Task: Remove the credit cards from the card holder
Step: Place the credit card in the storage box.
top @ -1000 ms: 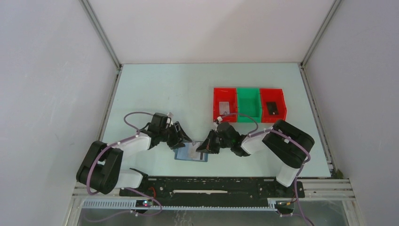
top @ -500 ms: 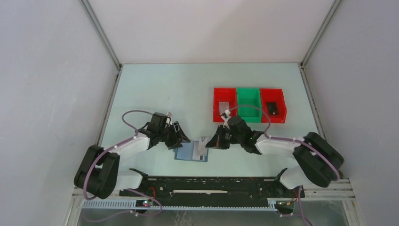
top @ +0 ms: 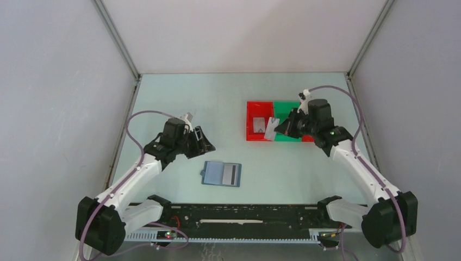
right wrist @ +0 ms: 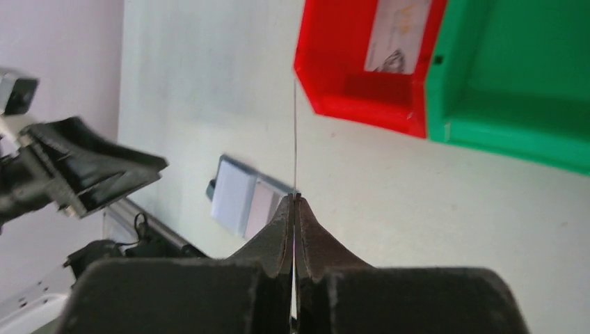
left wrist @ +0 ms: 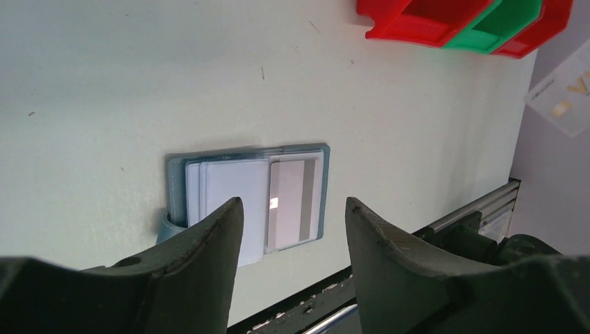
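Right jaws, pinching card (top: 270,130), moved over red bin (top: 248,123) edge; left jaws wide, off card holder (top: 215,173).

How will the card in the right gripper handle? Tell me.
Likely stiff: the card runs straight, edge-on, out of the right gripper without drooping. Probably light, being so thin. May slip: only its end is pinched.
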`<state>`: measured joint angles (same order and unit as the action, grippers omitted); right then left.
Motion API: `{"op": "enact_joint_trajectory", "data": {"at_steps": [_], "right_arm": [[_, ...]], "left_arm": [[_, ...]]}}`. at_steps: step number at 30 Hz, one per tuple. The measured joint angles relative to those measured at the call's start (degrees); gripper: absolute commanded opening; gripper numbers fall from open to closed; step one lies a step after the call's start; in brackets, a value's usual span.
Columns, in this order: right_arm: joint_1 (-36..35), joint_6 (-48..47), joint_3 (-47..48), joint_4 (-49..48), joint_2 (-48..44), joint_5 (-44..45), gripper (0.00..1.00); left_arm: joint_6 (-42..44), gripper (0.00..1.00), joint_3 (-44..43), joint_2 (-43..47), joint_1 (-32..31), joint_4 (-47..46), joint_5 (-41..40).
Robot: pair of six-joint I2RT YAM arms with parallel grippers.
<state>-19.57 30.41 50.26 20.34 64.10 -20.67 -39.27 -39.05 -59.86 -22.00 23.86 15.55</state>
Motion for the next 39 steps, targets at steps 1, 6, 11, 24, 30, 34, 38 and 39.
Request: {"op": "enact_joint_trajectory", "data": {"at_steps": [1,6,11,24,30,34,38,39], "right_arm": [[1.2,-1.0,1.3,0.8,0.9,0.0,0.0],[3.2,-4.8,9.2,3.2,11.3,0.3,0.0],[3.3,-6.3,17.4,3.5,23.4,1.3,0.0],[2.3,-7.6,40.3,7.1,50.7,2.3,0.0],[1.4,-7.6,40.1,9.0,52.3,2.1,0.0],[1.0,-7.6,39.2,8.7,52.3,2.1,0.08],[0.5,-6.9,37.6,8.7,52.3,2.2,0.35],[0.3,-6.6,37.5,8.7,52.3,2.3,0.38]], "left_arm": [[0.3,0.61,-0.3,0.4,0.0,0.3,-0.2],[0.8,0.61,-0.7,1.2,0.0,2.1,-0.3],[0.9,0.61,-0.7,1.4,0.0,3.6,-0.2],[0.8,0.62,-0.7,7.8,0.0,5.3,-0.4],[0.8,0.62,-0.7,7.8,0.0,5.6,-0.3],[0.8,0.62,-0.6,7.8,0.0,5.6,-0.3],[0.7,0.62,-0.6,7.7,0.0,5.6,-0.2],[0.7,0.62,-0.5,7.7,0.0,5.6,-0.2]]}}
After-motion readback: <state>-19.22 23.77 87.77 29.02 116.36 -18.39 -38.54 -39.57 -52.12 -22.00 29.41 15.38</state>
